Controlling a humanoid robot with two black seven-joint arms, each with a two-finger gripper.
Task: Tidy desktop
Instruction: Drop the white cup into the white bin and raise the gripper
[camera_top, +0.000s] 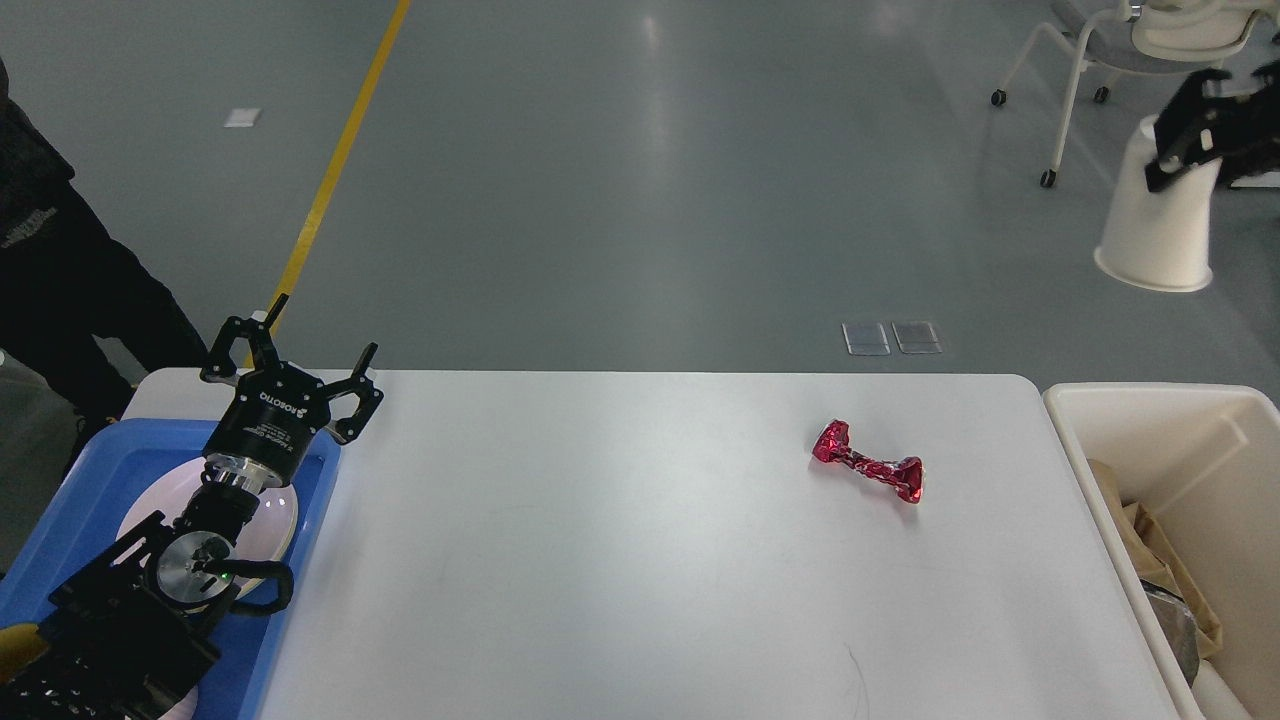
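The desktop (600, 540) is a large white tabletop. A crumpled red foil wrapper (868, 463) lies on its right part. My left gripper (300, 345) is open and empty, held above the table's far left corner, over the edge of a blue tray (80, 480). My right gripper (1190, 140) is high at the upper right, shut on a white paper cup (1155, 230). The cup hangs mouth down in the air, above and beyond the cream bin (1180, 415).
A white plate (280, 520) lies in the blue tray under my left arm. The cream bin stands against the table's right edge and holds brown paper (1150, 550). A person in black (60, 270) stands at the far left. A wheeled chair (1120, 50) is behind.
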